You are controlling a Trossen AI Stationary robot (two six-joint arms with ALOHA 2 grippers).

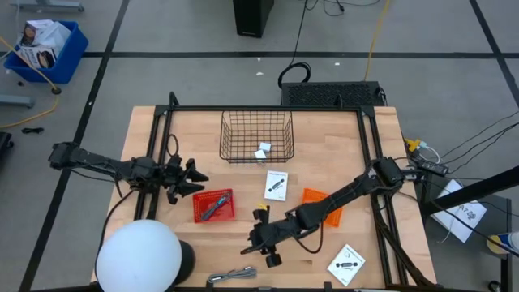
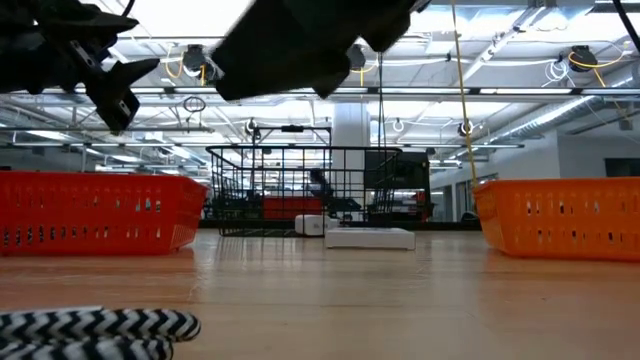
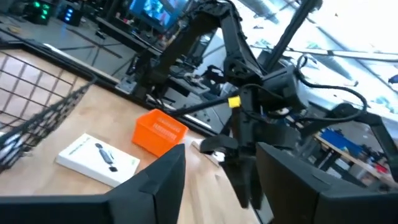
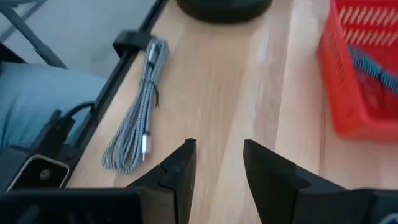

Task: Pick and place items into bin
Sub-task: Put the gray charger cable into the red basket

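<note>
The right gripper's (image 4: 217, 165) two dark fingers stand a narrow gap apart with only bare wood between them, holding nothing. The left gripper's (image 3: 221, 180) fingers stand wide apart, also empty.

From above, the left gripper (image 1: 195, 177) hangs at the table's left side, just left of the red tray (image 1: 214, 206), where the grey-blue braided cable (image 1: 214, 208) lies. The right gripper (image 1: 261, 239) sits near the middle of the near half of the table (image 1: 340, 130). Two small white cubes (image 1: 263, 151) lie inside the wire basket (image 1: 256, 135) at the far edge. One white card (image 1: 276, 185) lies just near of the basket; the other card (image 1: 347, 264) lies at the near right corner. An orange tray (image 1: 323, 204) is partly hidden under the right arm.

The right wrist view shows the coiled braided cable (image 4: 140, 118) in detail, beside the table's edge, and a corner of the red tray (image 4: 360, 68) with the other cable's tip.

The left wrist view shows the card's black part (image 3: 104, 154), the orange tray (image 3: 159, 130) and the right arm beyond.

The low view shows the basket (image 2: 300, 190) with a cube (image 2: 310, 224) in it, and the card (image 2: 368, 237) in front.
</note>
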